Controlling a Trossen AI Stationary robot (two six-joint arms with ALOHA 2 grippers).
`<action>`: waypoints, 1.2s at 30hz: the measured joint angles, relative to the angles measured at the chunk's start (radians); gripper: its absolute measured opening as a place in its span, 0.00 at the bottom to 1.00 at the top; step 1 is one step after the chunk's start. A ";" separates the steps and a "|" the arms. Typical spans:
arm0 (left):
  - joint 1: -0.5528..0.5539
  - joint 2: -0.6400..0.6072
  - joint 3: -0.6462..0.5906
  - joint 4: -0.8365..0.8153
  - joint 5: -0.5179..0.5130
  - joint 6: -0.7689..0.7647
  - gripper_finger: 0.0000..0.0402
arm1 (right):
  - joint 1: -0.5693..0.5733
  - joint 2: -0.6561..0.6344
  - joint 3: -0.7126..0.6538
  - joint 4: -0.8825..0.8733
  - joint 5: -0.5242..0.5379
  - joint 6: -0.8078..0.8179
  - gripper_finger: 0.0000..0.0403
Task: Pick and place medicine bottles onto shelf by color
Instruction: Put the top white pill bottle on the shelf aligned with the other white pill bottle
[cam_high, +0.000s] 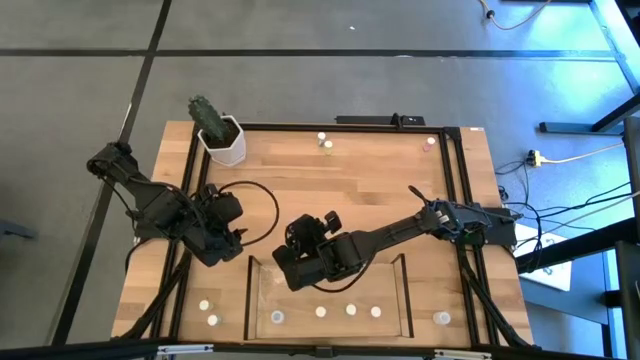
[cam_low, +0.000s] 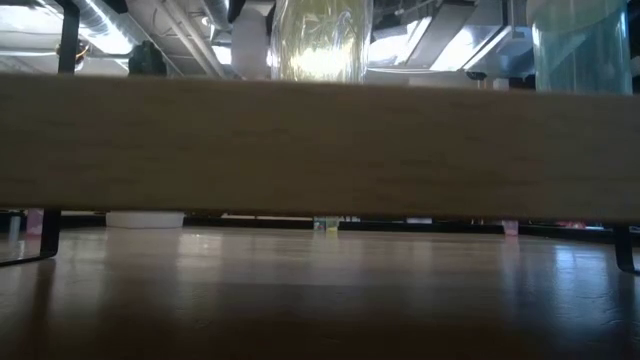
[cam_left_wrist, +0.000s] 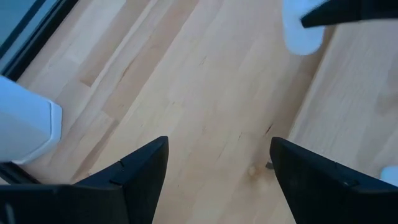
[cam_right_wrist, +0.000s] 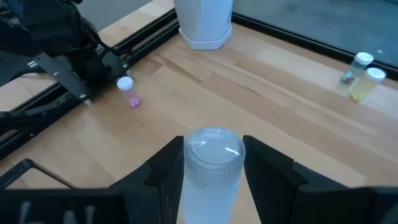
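Gripping a clear-grey bottle between its two dark fingers, the right gripper sits over the far edge of the shelf — the bottle stands upright in the jaws, its ribbed pale cap level with the fingertips. Just nearer the table's front than this gripper, four pale bottles stand in a row on the shelf's light-wood floor, with bare floor on either side of the row. Outside the shelf walls, one more bottle stands off its right end and two off its left.

Ahead of the held bottle the wood lies open up to the white hexagonal pot and the black frame rail. A pink bottle stands beside the left arm's base hardware; a clear-capped and a yellow bottle stand together near the far rail.

The left gripper waits well to the left of the right one, its fingers spread wide over bare wood with nothing between them, the pot's corner close by one finger.

No label or writing can be read on any bottle.
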 joint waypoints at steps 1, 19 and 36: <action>-0.006 -0.002 0.000 -0.001 0.000 0.014 0.68 | 0.002 0.000 0.000 0.007 0.003 -0.010 0.39; -0.227 -0.136 0.000 -0.085 -0.031 0.036 0.68 | 0.153 0.010 -0.019 0.333 0.144 -0.170 0.39; -0.288 -0.154 0.000 -0.069 -0.039 0.034 0.68 | 0.187 0.085 -0.022 0.486 0.054 -0.441 0.39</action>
